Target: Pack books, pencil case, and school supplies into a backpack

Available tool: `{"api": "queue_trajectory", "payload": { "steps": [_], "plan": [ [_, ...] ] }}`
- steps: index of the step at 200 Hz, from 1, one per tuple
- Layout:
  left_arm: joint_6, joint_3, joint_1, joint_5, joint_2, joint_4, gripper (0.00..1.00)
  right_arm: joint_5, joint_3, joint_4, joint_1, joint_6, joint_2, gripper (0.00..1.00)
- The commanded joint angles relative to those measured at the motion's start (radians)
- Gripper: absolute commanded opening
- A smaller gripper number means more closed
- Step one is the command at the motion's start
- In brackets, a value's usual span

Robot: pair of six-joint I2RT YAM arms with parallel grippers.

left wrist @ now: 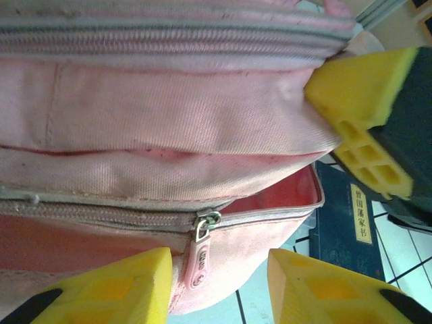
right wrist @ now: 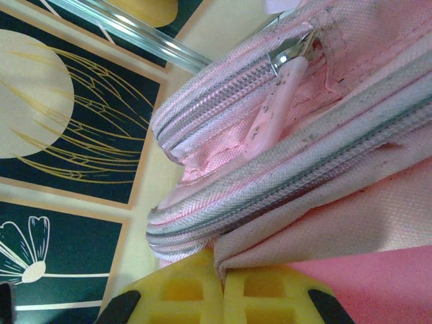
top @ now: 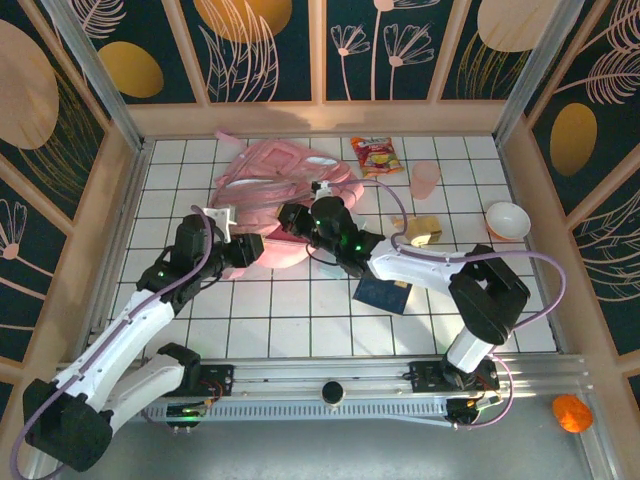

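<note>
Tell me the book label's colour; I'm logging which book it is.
Cream-yellow label with dark characters, on the navy book; the left wrist view shows it best.

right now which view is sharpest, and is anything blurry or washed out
top external: even light, sharp, shadows soft; left wrist: backpack weave and zip pull crisp, left pincer close to the lens and soft; right wrist: zip teeth sharp, right pincer at the bottom edge blurred

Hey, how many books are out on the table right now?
1. The navy book lies flat on the tiles, partly under the right arm, beside the pink backpack. More could be hidden inside the backpack.
</note>
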Motion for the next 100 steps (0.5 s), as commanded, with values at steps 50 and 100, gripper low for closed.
{"api": "queue_trajectory", "payload": {
  "steps": [50,100],
  "plan": [
    [-0.001,-0.018,-0.009,-0.007,0.062,0.006,0.35,0.014,0.078,0.097,-0.001,0.02,0.008,0.0],
    [0.016,-0.017,-0.009,-0.04,0.098,0.004,0.18,0.014,0.096,0.085,-0.001,0.016,0.017,0.0]
  ]
}}
